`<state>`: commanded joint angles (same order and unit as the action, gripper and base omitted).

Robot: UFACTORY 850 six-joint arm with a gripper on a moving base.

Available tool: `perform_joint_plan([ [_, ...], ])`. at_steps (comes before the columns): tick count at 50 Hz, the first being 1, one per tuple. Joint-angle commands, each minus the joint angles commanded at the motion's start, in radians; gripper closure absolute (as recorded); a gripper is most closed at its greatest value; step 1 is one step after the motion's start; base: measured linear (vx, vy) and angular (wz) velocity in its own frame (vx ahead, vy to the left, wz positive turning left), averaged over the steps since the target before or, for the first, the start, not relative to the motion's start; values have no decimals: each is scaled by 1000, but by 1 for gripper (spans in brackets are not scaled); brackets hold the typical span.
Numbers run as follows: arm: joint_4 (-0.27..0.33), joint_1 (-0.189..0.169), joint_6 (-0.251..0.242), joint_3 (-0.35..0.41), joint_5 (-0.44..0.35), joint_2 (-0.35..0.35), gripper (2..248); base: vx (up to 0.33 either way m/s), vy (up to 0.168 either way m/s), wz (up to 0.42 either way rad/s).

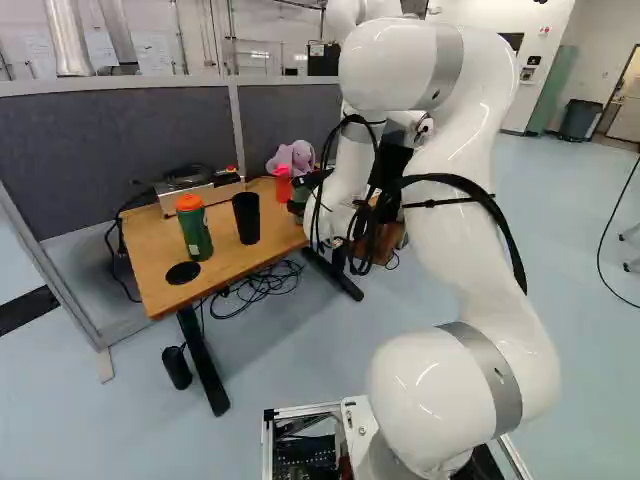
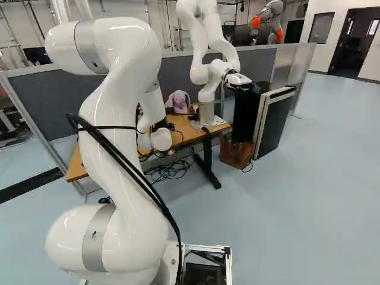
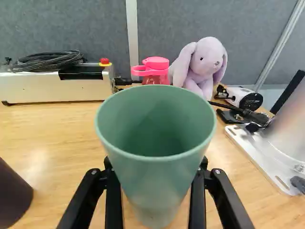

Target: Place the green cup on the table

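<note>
Half the task looks done: the green cup (image 3: pixel 156 186) is clamped upright in the hand (image 3: pixel 156 166), over the counter (image 3: pixel 57 131), near the pink bottle (image 3: pixel 155 71), with any last lowering and the release remaining.

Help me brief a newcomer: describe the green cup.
Find the wooden table, then the black gripper. Clamped in it is the green cup, pale, tapered and open-topped. The other cup is black; the green bottle is darker, with an orange lid.
</note>
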<state>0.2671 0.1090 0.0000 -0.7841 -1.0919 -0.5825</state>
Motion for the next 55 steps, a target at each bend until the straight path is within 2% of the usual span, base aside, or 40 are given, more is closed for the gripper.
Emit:
perform_joint_plan([
  [16,0,0,0,0,0,-1,122,0,0,0],
  [17,0,0,0,0,0,-1,91,0,0,0],
  [21,0,0,0,0,0,-1,91,0,0,0],
  [22,0,0,0,0,0,-1,56,0,0,0],
  [26,0,0,0,0,0,-1,56,0,0,0],
  [27,0,0,0,0,0,-1,21,0,0,0],
  [32,0,0,0,0,0,-1,21,0,0,0],
  [33,0,0,0,0,0,-1,3,0,0,0],
  [42,0,0,0,5,0,11,3,0,0,0],
  [55,0,4,0,48,0,68,3,0,0,0],
])
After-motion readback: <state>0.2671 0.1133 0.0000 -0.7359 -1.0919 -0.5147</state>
